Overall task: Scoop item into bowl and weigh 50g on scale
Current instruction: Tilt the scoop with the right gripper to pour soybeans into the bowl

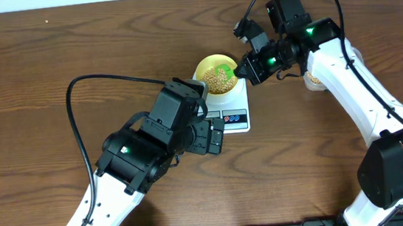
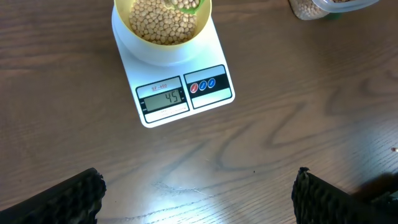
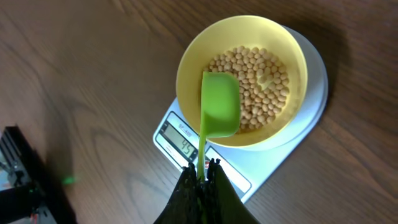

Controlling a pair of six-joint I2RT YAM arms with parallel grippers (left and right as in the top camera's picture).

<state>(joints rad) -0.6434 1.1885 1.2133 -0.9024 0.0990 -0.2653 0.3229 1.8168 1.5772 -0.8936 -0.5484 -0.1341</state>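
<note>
Pale yellow round bowl point(image 3: 193, 68), plain; small round beige-tan beans point(image 3: 255, 81) a shade darker; bright green plastic scoop point(image 3: 221, 112), unmarked. White flat plastic scale point(image 2: 208, 56): grey display panel point(image 2: 163, 98) with dark digits, red and blue round buttons point(image 2: 203, 85) inside a thin black outline. Dark brown wooden table point(image 1: 47, 53), wavy darker grain throughout.

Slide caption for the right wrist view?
Right fingers hold a green scoop over beans in the yellow bowl on the scale.

Green scoop point(image 3: 220, 112), clear tub point(image 2: 306, 9), table point(image 2: 292, 130)
</note>
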